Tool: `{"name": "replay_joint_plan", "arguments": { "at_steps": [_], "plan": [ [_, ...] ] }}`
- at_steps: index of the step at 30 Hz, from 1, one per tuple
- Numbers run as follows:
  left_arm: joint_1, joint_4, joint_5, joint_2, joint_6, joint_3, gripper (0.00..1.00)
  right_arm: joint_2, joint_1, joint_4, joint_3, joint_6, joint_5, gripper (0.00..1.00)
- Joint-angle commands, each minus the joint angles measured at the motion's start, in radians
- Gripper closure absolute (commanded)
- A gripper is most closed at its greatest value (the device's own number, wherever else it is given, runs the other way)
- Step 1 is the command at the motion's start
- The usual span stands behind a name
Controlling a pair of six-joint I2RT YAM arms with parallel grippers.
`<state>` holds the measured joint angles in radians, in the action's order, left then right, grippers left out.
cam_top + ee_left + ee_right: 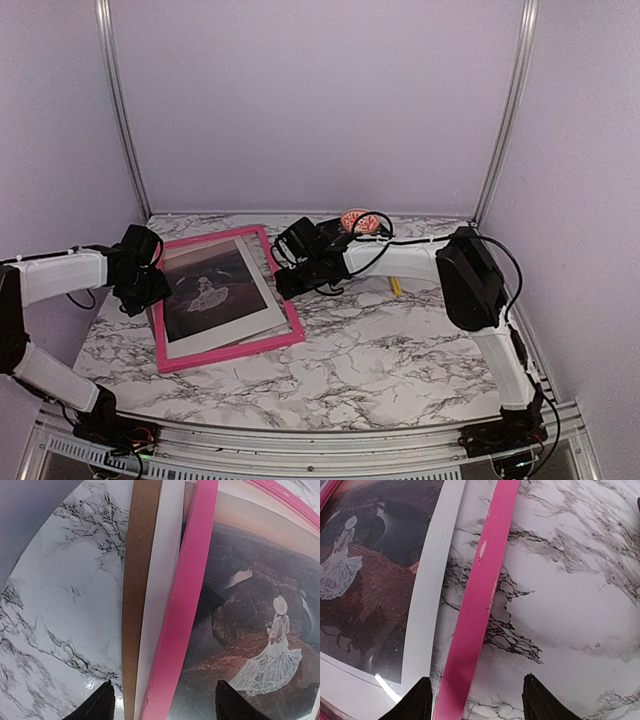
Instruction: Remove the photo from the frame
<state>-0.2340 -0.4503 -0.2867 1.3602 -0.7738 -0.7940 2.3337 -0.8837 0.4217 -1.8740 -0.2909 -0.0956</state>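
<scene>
The pink frame (228, 338) lies flat on the marble table, left of centre. The photo (208, 290), a dark scene with a white-dressed figure, shows inside it. In the left wrist view the frame's left bar (186, 605) runs between my left gripper's (165, 705) open jaws; the photo (250, 630) lies right of the bar, a white sheet (160, 590) and brown backing board (137, 580) left of it. My right gripper (477, 702) stands open astride the frame's right bar (480, 590), with the photo (375, 580) off to its left. Neither gripper visibly pinches anything.
A small orange-pink object (355, 218) sits at the back of the table behind the right arm. A short yellow stick (395, 287) lies under that arm. Purple walls and metal posts close in the back and sides.
</scene>
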Motion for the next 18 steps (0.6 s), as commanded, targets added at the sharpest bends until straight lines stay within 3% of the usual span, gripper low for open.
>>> {"name": "replay_joint_plan", "arguments": {
  "at_steps": [1, 6, 14, 18],
  "plan": [
    [0.032, 0.107, 0.056, 0.085, 0.098, -0.025, 0.34, 0.044, -0.005, 0.037, -0.072, 0.006, -0.029, 0.42],
    [0.058, 0.125, 0.048, 0.154, 0.112, -0.04, 0.47, 0.083, -0.006, 0.045, -0.116, 0.005, -0.019, 0.45],
    [0.069, 0.155, 0.025, 0.219, 0.096, -0.043, 0.58, 0.137, -0.011, 0.054, -0.171, 0.006, -0.002, 0.47],
    [0.069, 0.168, 0.031, 0.239, 0.097, -0.049, 0.63, 0.15, -0.011, 0.055, -0.181, 0.003, -0.004, 0.53]
  ]
}}
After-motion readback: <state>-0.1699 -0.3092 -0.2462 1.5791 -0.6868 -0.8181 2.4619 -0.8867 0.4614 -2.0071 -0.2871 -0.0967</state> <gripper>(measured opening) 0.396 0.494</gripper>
